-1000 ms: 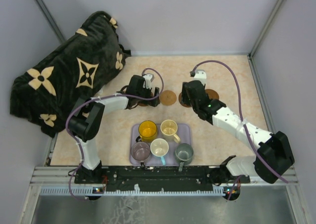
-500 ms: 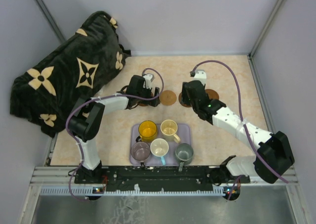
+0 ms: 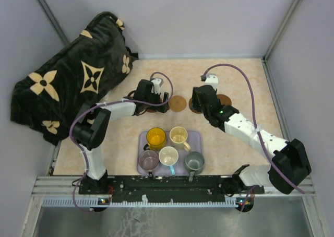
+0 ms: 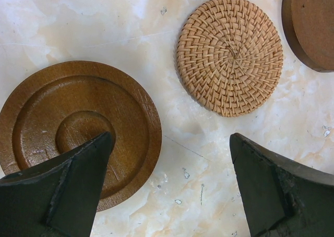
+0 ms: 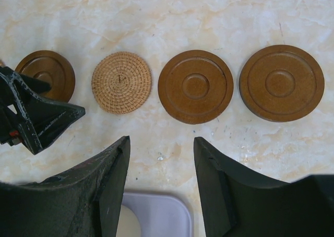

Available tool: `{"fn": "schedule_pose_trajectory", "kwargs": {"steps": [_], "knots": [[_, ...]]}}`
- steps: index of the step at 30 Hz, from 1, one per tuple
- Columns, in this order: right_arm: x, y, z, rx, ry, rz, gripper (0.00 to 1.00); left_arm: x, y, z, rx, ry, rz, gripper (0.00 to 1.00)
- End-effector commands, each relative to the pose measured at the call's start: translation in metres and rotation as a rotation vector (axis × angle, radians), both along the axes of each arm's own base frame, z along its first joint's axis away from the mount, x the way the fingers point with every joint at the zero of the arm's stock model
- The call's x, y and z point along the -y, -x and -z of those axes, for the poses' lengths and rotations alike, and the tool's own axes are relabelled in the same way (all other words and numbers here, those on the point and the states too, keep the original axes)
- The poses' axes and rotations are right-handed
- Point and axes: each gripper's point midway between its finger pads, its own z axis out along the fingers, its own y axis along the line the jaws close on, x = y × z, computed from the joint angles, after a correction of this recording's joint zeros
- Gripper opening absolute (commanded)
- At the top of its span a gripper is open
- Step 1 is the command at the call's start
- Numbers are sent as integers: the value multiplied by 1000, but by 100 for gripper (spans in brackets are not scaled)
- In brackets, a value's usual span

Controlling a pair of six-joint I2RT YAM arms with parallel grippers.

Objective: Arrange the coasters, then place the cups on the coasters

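Four coasters lie in a row in the right wrist view: a small dark wooden one, a woven one and two wooden discs. My left gripper is open just above the table, its left finger over the edge of a wooden coaster, with the woven coaster beyond. My right gripper hangs open and empty above bare table between the row and the tray. Five cups stand on the lavender tray: yellow, cream, mauve, white, grey-green.
A dark blanket with cream flower shapes fills the back left corner. Grey walls close the table at the back and on both sides. My left gripper and right gripper sit close together over the coaster row.
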Motion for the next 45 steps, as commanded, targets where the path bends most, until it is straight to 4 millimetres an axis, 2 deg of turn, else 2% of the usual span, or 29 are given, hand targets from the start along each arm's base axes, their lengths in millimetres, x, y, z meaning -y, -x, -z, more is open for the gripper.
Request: {"fn": "schedule_pose_trajectory", "kwargs": {"steps": [1,27,45], "knots": [[-2,-8,-16,51,-48,11,53,10,9,-2,-24,21,36,99],[-4,-9,-13,45,-48,7,53,16,5,-19,5,47,48,99],[-5,-9,-14,46,-46,4,53,15,3,-20,9,41,41,99]]}}
